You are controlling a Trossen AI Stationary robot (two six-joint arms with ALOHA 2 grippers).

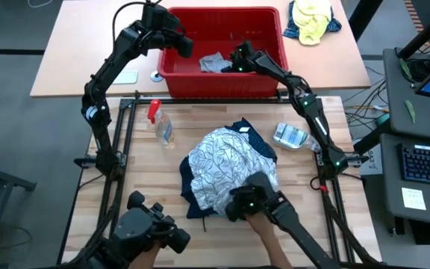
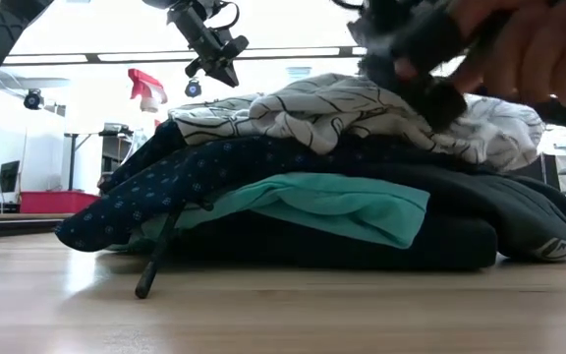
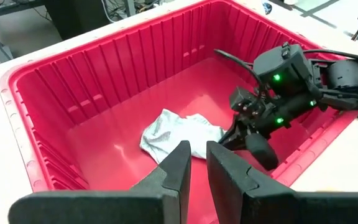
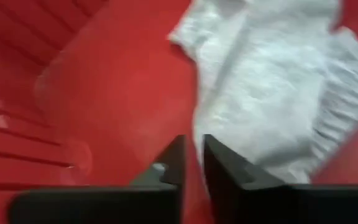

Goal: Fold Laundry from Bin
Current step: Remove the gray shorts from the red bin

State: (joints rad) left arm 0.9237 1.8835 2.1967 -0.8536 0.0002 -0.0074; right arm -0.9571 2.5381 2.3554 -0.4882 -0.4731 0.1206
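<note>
The last light grey garment is being fetched from the red bin: it lies on the bin floor just ahead of the right claw, nearly closed on nothing, and must next be pinched, while the left claw hovers closed above.

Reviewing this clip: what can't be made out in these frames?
- High view: the garments lower in the stack lie under the white patterned one, and an arm covers its near edge.
- Low view: the red bin shows only as a sliver behind the stack; its contents are hidden.
- Right wrist view: the light grey garment is blurred and cut off by the frame edge.
</note>
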